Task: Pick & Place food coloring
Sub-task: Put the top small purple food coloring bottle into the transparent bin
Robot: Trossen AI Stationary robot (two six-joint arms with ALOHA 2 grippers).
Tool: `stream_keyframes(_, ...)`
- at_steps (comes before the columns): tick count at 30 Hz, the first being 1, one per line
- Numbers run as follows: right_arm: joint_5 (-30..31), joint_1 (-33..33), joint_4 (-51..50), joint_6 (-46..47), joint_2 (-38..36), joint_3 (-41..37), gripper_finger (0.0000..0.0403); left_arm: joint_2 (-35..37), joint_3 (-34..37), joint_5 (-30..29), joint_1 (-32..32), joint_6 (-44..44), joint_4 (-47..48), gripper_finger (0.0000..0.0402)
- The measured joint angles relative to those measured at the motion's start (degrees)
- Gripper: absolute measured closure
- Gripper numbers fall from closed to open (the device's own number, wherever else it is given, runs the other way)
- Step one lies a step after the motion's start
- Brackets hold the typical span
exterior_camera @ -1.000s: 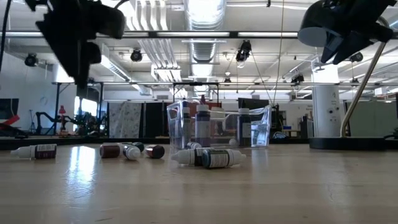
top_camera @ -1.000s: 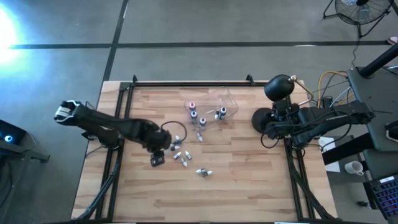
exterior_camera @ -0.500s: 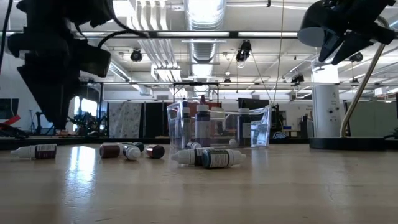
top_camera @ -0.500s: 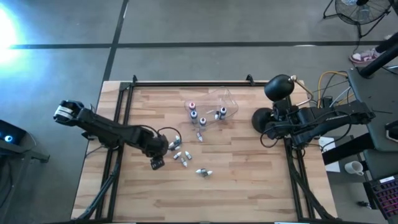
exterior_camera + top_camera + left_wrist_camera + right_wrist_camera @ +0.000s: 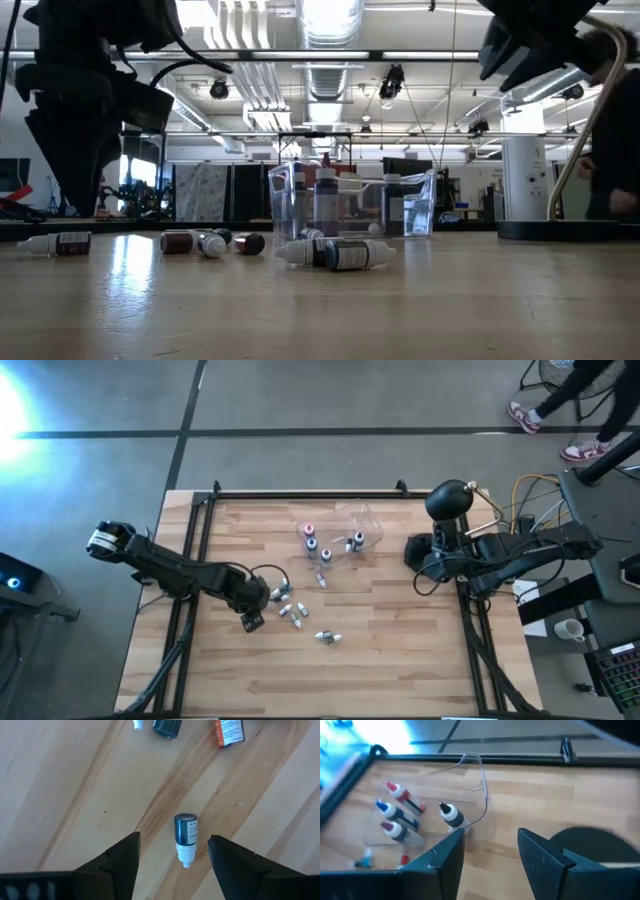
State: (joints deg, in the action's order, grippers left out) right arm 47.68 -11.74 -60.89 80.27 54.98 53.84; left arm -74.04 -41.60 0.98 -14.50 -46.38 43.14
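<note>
My left gripper (image 5: 172, 842) is open and points down, low over the left part of the table (image 5: 255, 608). A small dark-blue food coloring bottle (image 5: 186, 836) with a white tip lies on its side on the wood, between the two fingers and untouched. It also shows in the low view (image 5: 60, 242) under the gripper (image 5: 78, 195). More bottles lie beside it (image 5: 285, 605) and nearer the front (image 5: 325, 637). Several stand upright in the clear tub (image 5: 400, 807). My right gripper (image 5: 490, 837) is open and empty at the table's right edge (image 5: 420, 555).
The clear plastic tub (image 5: 352, 525) stands at the far middle of the table, with loose bottles (image 5: 320, 575) in front of it. A black lamp-like stand (image 5: 450, 500) is at the far right corner. A black frame rail (image 5: 300, 495) runs along the far edge.
My left gripper has gone down and a little toward the table's near-left, ending low over the leftmost lying bottle, with its fingers still apart. The bottles have not moved. My right gripper has shifted slightly at the right edge.
</note>
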Motion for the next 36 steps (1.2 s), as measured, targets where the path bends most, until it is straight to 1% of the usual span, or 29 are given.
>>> stream_keyframes(1,0.0,0.0,0.1,-1.7,0.0,0.0,0.0227,0.0,0.0,0.0,0.0,0.4,-0.1,0.0193)
stream_keyframes(3,0.0,0.0,1.2,-2.2,0.0,0.0,0.0227,0.0,0.0,-0.2,0.0,1.4,-0.1,0.0193)
stream_keyframes(7,-0.3,0.0,6.5,2.9,-0.1,0.0,0.0227,0.0,0.0,-0.3,0.0,1.9,-0.1,0.0193)
stream_keyframes(12,0.6,0.0,10.6,0.4,-0.1,0.0,0.0227,0.0,0.0,-0.3,0.0,2.0,-0.1,0.0193)
stream_keyframes(16,1.1,0.0,12.9,4.1,-0.1,0.0,0.0227,0.0,0.0,-0.3,0.0,2.0,-0.1,0.0193)
stream_keyframes(19,-2.5,0.0,15.5,-2.7,0.4,0.0,0.0227,0.0,0.0,0.3,0.0,1.6,-0.1,0.0193)
stream_keyframes(23,-8.3,-0.7,17.5,-8.0,2.5,0.0,0.0227,0.0,0.0,1.3,-0.7,-3.2,-0.1,0.0193)
stream_keyframes(26,-10.3,-3.2,18.2,-12.3,5.8,0.0,0.0227,0.0,0.4,1.3,-2.4,-5.2,-0.2,0.0193)
stream_keyframes(30,-15.5,-7.1,18.2,-19.1,10.5,0.0,0.0227,0.0,0.8,1.1,-4.7,-8.2,-0.2,0.0193)
stream_keyframes(33,-16.9,-9.4,18.4,-20.3,12.8,0.2,0.0227,-0.1,0.8,-0.6,-5.9,-10.1,-0.2,0.0193)
stream_keyframes(36,-18.6,-10.1,18.4,-19.0,14.1,0.8,0.0227,-0.1,0.8,-2.9,-6.2,-10.8,-0.5,0.0193)
